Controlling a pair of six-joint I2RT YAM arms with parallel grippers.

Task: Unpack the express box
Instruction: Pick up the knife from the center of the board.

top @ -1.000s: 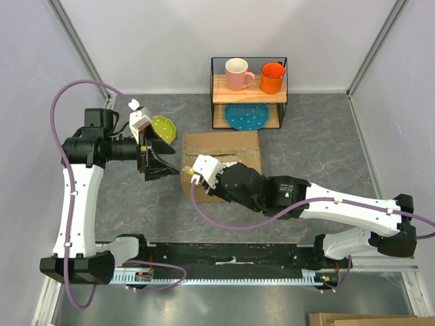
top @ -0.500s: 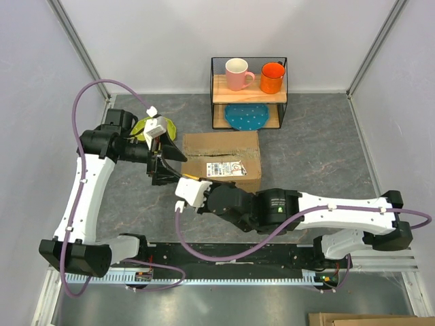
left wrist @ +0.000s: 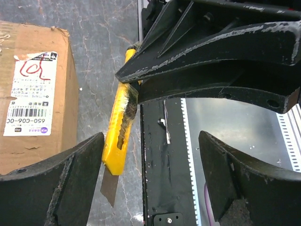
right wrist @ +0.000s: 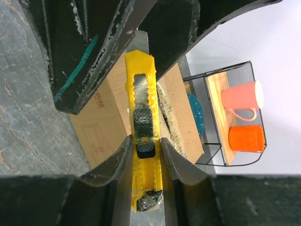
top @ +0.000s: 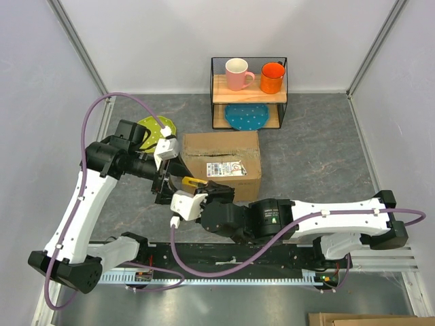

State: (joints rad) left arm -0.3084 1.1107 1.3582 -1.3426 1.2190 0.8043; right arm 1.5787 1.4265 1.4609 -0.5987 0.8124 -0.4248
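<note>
Overhead, a brown cardboard express box (top: 221,159) sits on the grey stone-patterned surface (top: 312,149), near the middle, just in front of a black wire shelf (top: 249,92). The white label (top: 228,168) with red handwriting and a barcode faces the arms. The box's top flaps lie shut.

The right claw (top: 208,187) reaches across from the right to a spot just in front of the box's near-left corner. It is clenched on a yellow utility knife (top: 192,182), its two black fingers pinching the handle on either side of the black slider. In the left wrist view the grey blade (left wrist: 111,187) sticks out of the knife's lower end.

The left claw (top: 168,177) comes in from the left and meets the knife at the same spot. Its jaws are spread wide, one on each side of the knife's free end, gripping nothing. One finger (left wrist: 70,174) is just beside the yellow handle; the other stands well apart.

On the shelf's upper wooden board stand a pink mug (top: 238,73) and an orange mug (top: 272,78), side by side. A blue dotted plate (top: 246,117) lies on the lower board. A green plate (top: 160,126) lies on the surface left of the box, partly hidden by the left arm.
</note>
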